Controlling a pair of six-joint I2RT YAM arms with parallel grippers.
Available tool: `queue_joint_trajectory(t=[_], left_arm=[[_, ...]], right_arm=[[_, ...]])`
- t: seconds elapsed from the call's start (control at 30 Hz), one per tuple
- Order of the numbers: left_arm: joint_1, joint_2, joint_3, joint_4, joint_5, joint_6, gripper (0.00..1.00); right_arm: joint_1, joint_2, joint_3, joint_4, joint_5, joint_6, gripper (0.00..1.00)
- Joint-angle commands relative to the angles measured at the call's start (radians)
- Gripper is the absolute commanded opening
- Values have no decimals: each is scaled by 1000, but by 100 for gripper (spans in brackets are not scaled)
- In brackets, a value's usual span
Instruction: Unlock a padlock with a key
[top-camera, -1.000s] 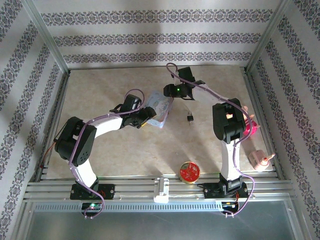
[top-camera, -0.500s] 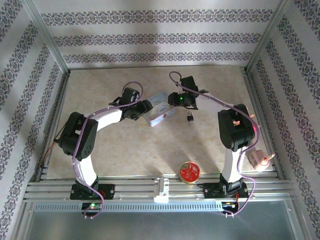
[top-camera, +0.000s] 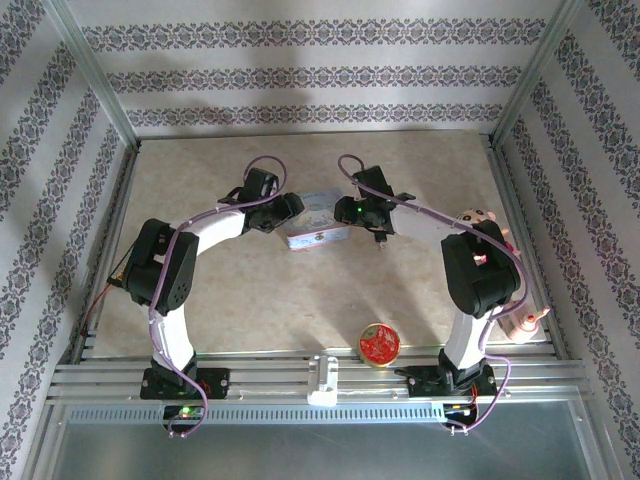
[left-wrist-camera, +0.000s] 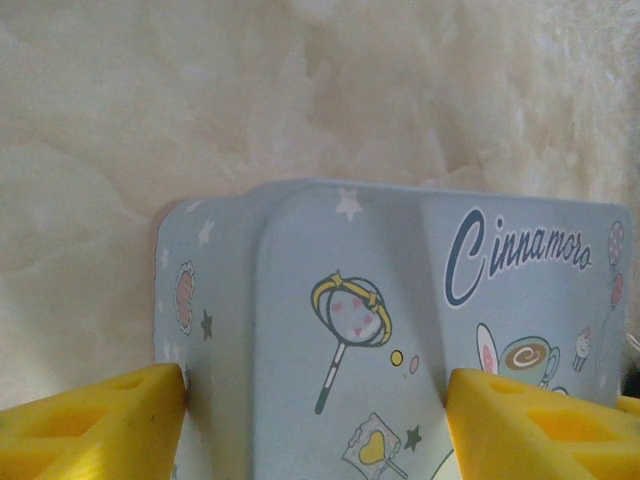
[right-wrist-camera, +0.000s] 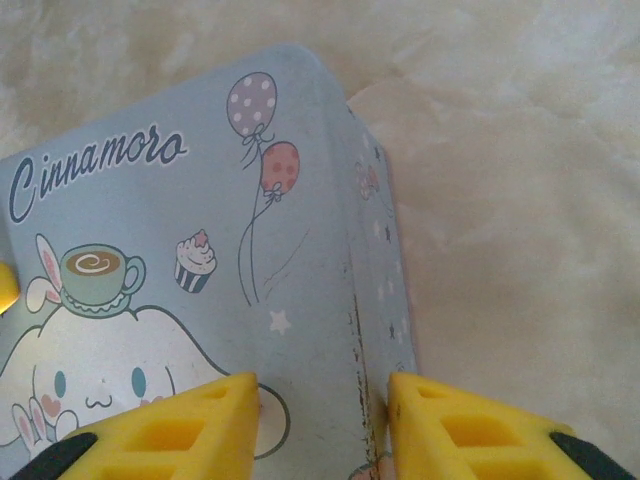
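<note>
A pastel blue tin (top-camera: 318, 226) lies mid-table between my two grippers. My left gripper (top-camera: 287, 212) is at its left end. In the left wrist view (left-wrist-camera: 318, 420) one yellow pad (left-wrist-camera: 100, 420) presses the tin's (left-wrist-camera: 400, 300) end wall and the other overlaps the lid. My right gripper (top-camera: 352, 213) is on the tin's right end. In the right wrist view (right-wrist-camera: 322, 420) one pad (right-wrist-camera: 470, 430) lies against the tin's (right-wrist-camera: 200, 200) side wall and the other sits over the lid. The tiny dark padlock (top-camera: 381, 244) lies on the table just below the right gripper. The key is out of view.
A round red-and-gold tin (top-camera: 380, 343) sits near the front edge. A pink object (top-camera: 522, 322) stands at the front right, and a white block (top-camera: 322, 378) sits on the front rail. Metal frame posts and patterned walls close in the table.
The tin, at an angle a second ago, has turned to lie crosswise. The left gripper moved back with it. The right gripper came forward with the tin's right end.
</note>
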Motion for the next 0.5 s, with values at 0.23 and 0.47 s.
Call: queue_joint_trajectory(t=[0.23,0.47], left_arm=[[13,12,45,-36,11,42,78],[69,-162,-27,-92,-79,91,99]], right_arm=[[-3,-92,-32,-17,54,31,47],[-61,-298,-135,-42,144,2,56]])
